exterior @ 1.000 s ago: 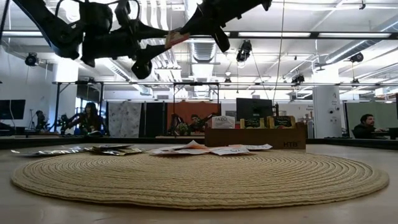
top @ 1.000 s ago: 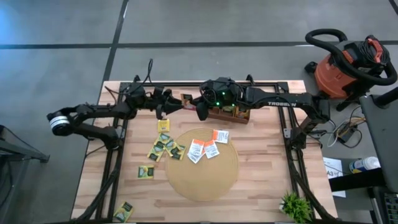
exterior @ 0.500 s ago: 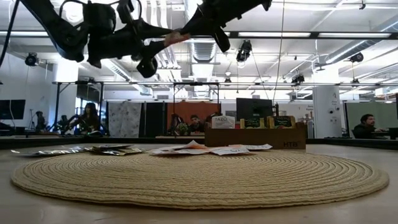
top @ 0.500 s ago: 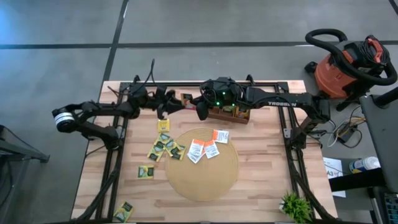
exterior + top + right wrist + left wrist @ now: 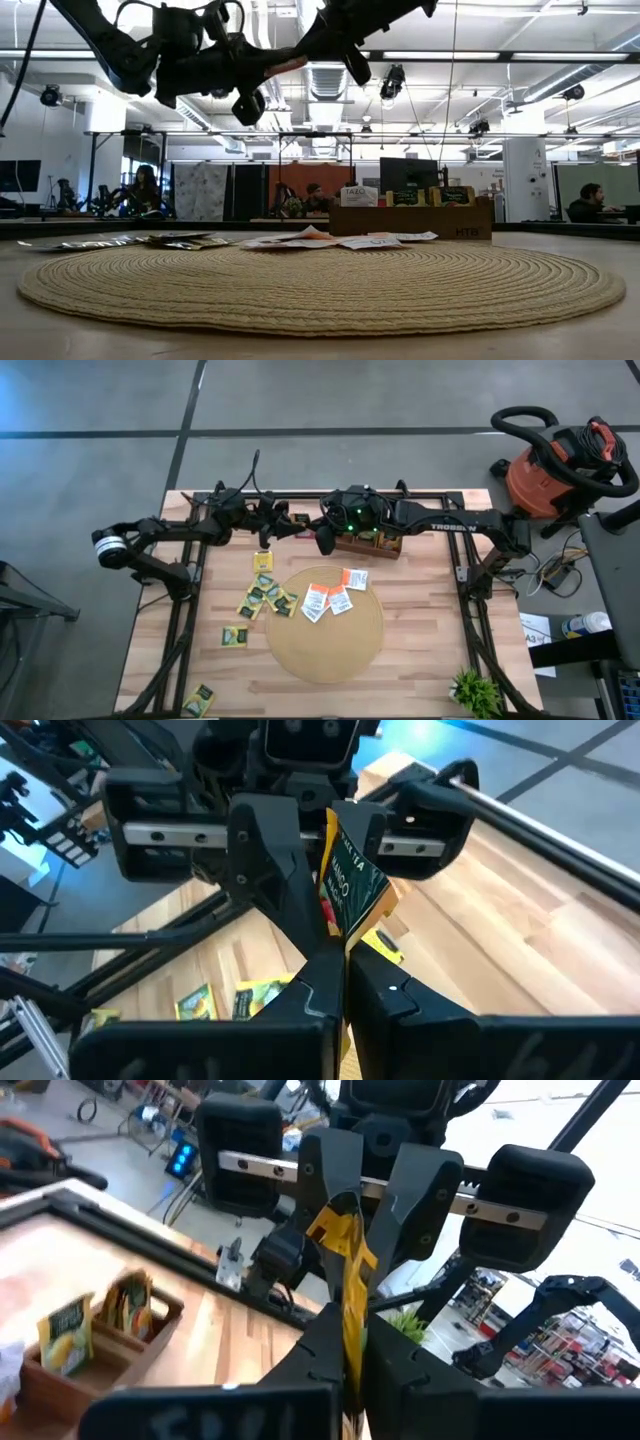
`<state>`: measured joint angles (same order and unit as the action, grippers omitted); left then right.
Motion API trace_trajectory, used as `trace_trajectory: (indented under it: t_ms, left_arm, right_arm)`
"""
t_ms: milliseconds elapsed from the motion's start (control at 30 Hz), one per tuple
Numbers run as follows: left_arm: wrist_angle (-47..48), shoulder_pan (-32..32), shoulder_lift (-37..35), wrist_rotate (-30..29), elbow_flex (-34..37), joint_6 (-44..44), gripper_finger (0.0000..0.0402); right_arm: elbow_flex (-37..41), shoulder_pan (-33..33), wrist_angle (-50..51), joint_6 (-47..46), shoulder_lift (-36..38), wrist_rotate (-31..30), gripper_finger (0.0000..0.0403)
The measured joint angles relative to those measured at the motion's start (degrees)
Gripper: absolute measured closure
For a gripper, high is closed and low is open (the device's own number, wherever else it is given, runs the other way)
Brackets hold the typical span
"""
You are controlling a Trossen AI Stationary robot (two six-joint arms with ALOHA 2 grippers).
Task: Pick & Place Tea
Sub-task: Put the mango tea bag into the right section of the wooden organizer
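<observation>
High view: both tools (image 5: 296, 530) on one sachet (image 5: 352, 886)

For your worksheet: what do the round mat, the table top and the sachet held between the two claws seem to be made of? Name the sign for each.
Round mat: probably woven straw or rope; coiled ridges, matt tan.
Table top: wood; pale planks with visible grain.
Sachet: likely printed paper, creased, pinched by the left claw and right claw.

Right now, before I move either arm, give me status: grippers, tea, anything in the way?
Left gripper shut on the tea sachet. Right gripper shut on it too, both raised near the wooden box. Nothing between them but the sachet.
</observation>
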<state>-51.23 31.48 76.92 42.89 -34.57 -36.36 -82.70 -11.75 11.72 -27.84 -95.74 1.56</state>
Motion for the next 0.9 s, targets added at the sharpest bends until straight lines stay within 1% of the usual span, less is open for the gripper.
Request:
trace_trajectory:
  t_ms: [267, 367, 567, 733, 833, 900]
  left_arm:
    - [1.8, -0.04, -0.02, 0.33, 0.07, 0.83, 0.0391]
    - [5.01, -0.04, -0.02, -0.07, 0.07, 3.67, 0.0392]
    - [12.39, 0.0, 0.03, -0.43, 0.24, 9.02, 0.0393]
    - [15.85, 0.02, 0.0, -1.78, 0.24, 12.98, 0.0393]
    - [16.34, 0.0, 0.0, -2.08, 0.24, 14.34, 0.0393]
    - [16.4, -0.04, 0.0, -2.37, 0.24, 15.45, 0.0392]
  right_arm:
    - [0.0, 0.02, 1.84, 1.51, -0.09, 0.02, 0.0394]
    - [0.0, -0.08, 3.59, 2.13, -0.11, -0.02, 0.0384]
    - [-0.02, -1.16, 8.42, 3.75, 0.05, -0.48, 0.0331]
    - [-0.02, -1.76, 11.23, 5.66, 0.11, -0.42, 0.0285]
    - [-0.11, -2.06, 11.67, 7.59, 0.49, -0.21, 0.0267]
    - [-1.41, -2.14, 13.66, 10.13, 0.52, -0.02, 0.0258]
